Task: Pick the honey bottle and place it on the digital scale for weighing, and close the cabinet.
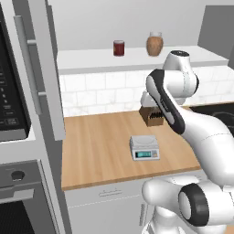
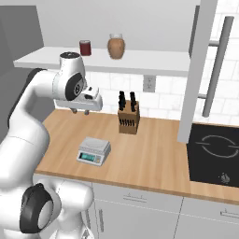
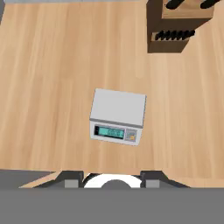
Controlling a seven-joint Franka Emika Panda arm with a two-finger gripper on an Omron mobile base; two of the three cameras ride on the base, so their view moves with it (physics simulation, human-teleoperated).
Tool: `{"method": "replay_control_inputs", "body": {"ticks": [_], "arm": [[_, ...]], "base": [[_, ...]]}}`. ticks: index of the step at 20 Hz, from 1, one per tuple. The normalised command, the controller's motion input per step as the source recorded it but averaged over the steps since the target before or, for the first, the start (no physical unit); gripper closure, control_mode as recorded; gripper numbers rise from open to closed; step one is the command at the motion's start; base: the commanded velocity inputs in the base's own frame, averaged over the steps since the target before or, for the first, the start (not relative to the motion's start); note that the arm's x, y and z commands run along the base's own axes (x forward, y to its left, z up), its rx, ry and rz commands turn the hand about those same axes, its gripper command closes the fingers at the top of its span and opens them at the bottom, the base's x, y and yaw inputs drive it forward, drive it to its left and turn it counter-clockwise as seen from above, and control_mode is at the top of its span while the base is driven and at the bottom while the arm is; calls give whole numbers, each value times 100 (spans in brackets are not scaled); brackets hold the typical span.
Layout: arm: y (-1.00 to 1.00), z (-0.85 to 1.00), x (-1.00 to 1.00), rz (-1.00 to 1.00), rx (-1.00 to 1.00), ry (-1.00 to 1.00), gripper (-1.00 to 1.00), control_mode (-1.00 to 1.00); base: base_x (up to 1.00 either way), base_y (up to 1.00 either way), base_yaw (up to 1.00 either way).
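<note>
Honey bottle (image 1: 155, 44): sitting upright on the white shelf (image 1: 91, 59) inside the open cabinet (image 1: 51, 73), amber-brown, egg-shaped body, pale lid; standing apart from a dark red jar (image 1: 119, 48) to its left. Same pair showing in the right base view, honey bottle (image 2: 116, 46) right of the dark red jar (image 2: 85, 47).

Digital scale (image 1: 144, 147): resting flat on the wooden counter (image 1: 96, 146), light grey square plate, bluish-green display strip facing the robot; plate carrying nothing. Knife block (image 1: 152, 116) standing behind it, near the tiled wall, partly hidden by the arm in the left base view.

Pincer (image 2: 80, 111): hanging below the hand above the counter, well below the shelf, holding nothing; fingers too small and dark in the right base view to read, so cannot tell whether apart or together. Hand view looking straight down on the digital scale (image 3: 118, 115), display readable as a strip only, digits blurred; knife block (image 3: 179, 24) at the top edge.

Right base view adding: black cooktop (image 2: 214, 154) at the counter's right end, wall outlet (image 2: 149, 84) above the knife block (image 2: 128, 116), cabinet door (image 2: 198, 70) swung open edge-on with its long bar handle (image 2: 215, 70). Left base view adding: oven front (image 1: 20, 201) and a dark panel with buttons at far left.
</note>
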Motion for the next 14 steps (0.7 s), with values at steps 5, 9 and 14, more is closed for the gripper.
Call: {"method": "replay_control_inputs", "body": {"ticks": [5,9,14], "arm": [[1,1,-51,0,-3,-21,-100,-100],[0,53,-67,0,-5,-51,-100,-100],[0,77,-60,0,-1,-47,-100,-100]], "base": [[0,0,0],[0,0,0],[0,0,0]]}}
